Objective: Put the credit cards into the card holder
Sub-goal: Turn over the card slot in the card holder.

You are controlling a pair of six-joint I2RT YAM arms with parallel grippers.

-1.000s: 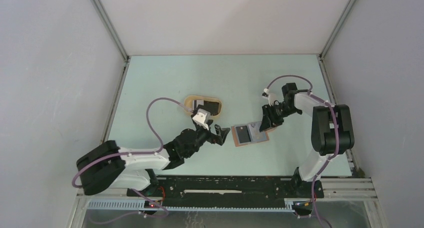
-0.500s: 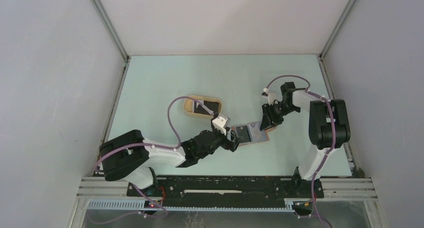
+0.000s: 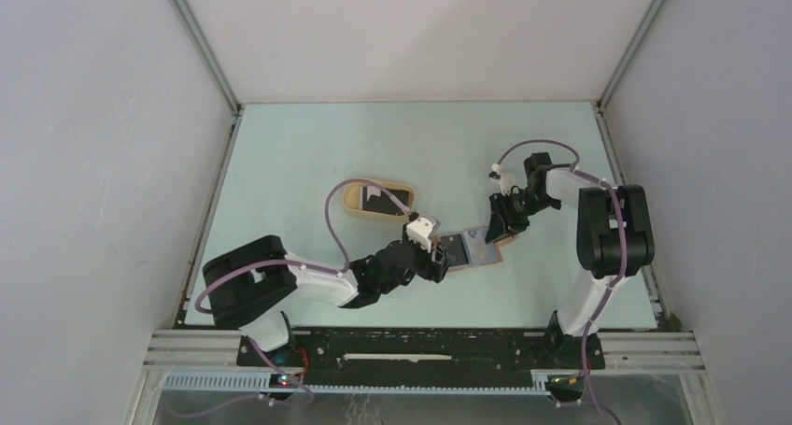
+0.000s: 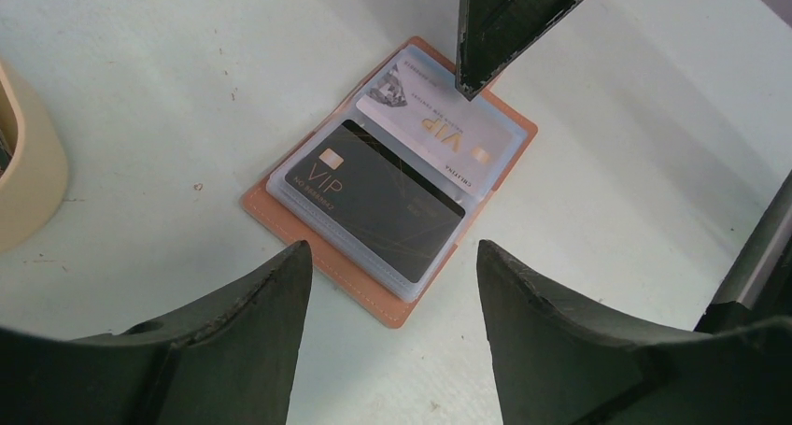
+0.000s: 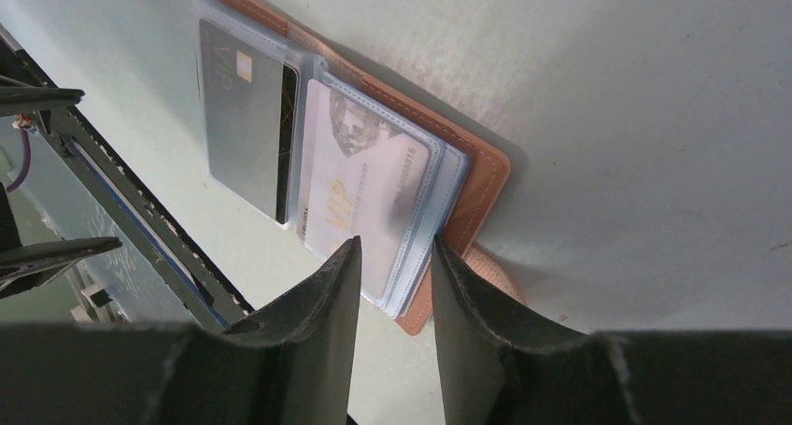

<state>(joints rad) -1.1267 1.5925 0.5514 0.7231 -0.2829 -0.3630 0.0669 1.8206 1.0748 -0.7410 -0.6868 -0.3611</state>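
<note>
Hovering just short of the near edge of the card holder (image 5: 481,187), the left hand (image 4: 390,257) stands fairly wide with nothing between its jaws. The holder lies open and flat on the desk (image 4: 187,61), straight ahead of that hand. A black card (image 4: 374,201) sits in the nearer pocket and a whitish card (image 4: 434,126) in the one beyond. The right hand (image 5: 394,247) is at the holder's far side, jaws narrow. It straddles the edge of the clear leaf over the whitish card; whether it pinches or only presses I cannot tell. Off to the left hand's left is a beige tray (image 4: 33,163).

The step looks like seating or squaring the black card. To do it well, come in low and level, touch the card's long edge rather than the soft leaf, and push gently toward the right hand so the holder does not skid.
</note>
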